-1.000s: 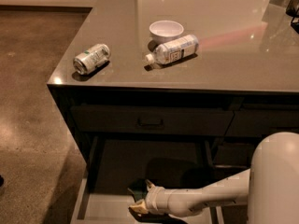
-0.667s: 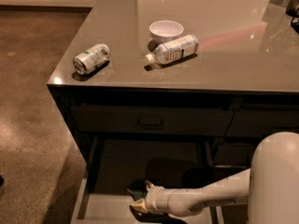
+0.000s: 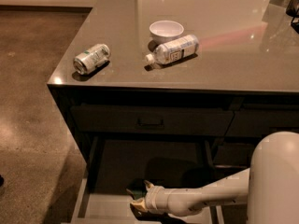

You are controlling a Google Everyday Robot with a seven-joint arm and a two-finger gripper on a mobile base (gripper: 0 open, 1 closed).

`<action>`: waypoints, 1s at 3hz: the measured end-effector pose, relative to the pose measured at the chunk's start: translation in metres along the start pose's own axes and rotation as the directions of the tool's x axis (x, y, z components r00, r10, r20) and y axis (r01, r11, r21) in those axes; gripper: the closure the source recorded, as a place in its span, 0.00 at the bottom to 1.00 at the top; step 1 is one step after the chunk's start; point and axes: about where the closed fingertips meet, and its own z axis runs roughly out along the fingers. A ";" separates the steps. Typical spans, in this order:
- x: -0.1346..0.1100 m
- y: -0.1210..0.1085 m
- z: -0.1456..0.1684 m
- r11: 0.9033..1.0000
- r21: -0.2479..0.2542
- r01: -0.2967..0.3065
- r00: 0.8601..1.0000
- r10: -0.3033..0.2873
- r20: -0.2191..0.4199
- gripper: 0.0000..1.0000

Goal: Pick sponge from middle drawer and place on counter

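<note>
Reaching in from the lower right, the white arm (image 3: 205, 199) puts the claw (image 3: 141, 194) inside the middle drawer (image 3: 105, 206), which stands pulled out well below the front edge of the surface (image 3: 233, 64). A small dark shape, which looks to be the sponge (image 3: 134, 189), lies right at the claw's tip on the drawer's pale grey floor, under the left half of the surface. The claw is shut, but I cannot tell whether it has hold of the sponge or only touches it (the spot is dark and partly hidden by the claw's own body).

Up on the surface are three things. A white bowl (image 3: 166, 31) stands upright, set back from the front edge. A clear plastic bottle (image 3: 175, 49) with a white label lies on its side just in front of the bowl, its cap pointing toward the front left. A silver-green can (image 3: 91, 58) lies on its side near the front left corner of the surface, well apart from the bottle.

Directly under the surface's front edge a dark-fronted drawer (image 3: 150, 122) with a black bar handle is closed. A speckled brown floor (image 3: 32, 101) spreads out to the left of the surface.
</note>
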 end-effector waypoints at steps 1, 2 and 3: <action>-0.013 0.002 -0.009 0.998 -0.027 0.048 0.998 -0.047 0.037 1.00; -0.014 0.012 -0.022 0.995 -0.062 0.082 0.996 -0.079 0.048 1.00; -0.011 0.011 -0.021 0.995 -0.063 0.076 0.996 -0.074 0.040 1.00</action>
